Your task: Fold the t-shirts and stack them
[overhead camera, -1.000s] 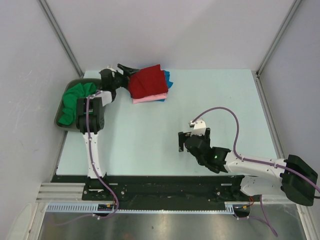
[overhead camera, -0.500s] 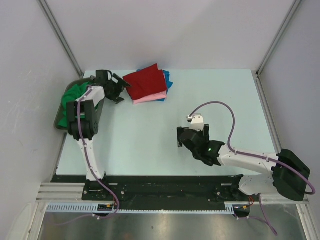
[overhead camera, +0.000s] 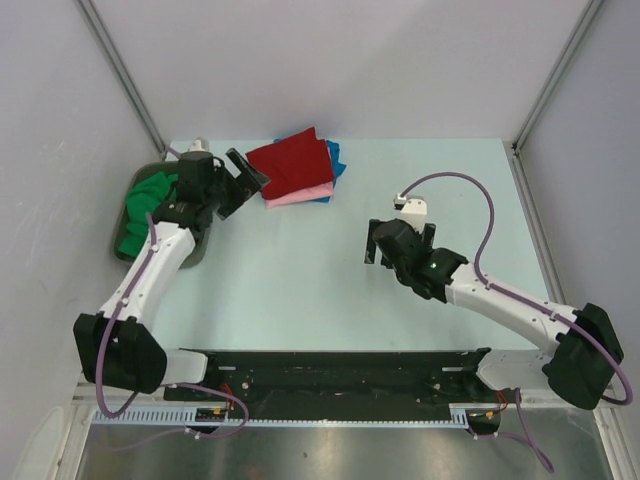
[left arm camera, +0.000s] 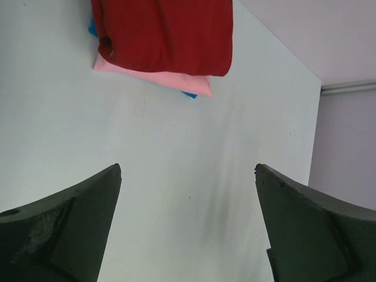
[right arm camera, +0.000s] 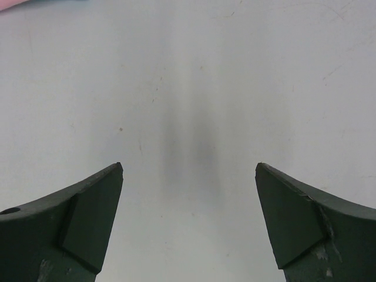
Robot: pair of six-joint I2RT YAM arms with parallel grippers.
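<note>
Just beside left end effector [overhead camera: 244, 182], stacked t-shirts [overhead camera: 296, 165]

The pale table [overhead camera: 300, 285] carries a folded stack of t-shirts [overhead camera: 292, 168], dark red on top, then pink and blue. Left of the stack, a dark tray [overhead camera: 113, 240] sits at the table's edge.

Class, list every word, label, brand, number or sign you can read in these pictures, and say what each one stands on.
No text can be read in any view.
dark red t-shirt: a small dark mark near one corner, too blurred to tell whether it is lettering.
pink t-shirt, green t-shirt, table: no print shows.
</note>
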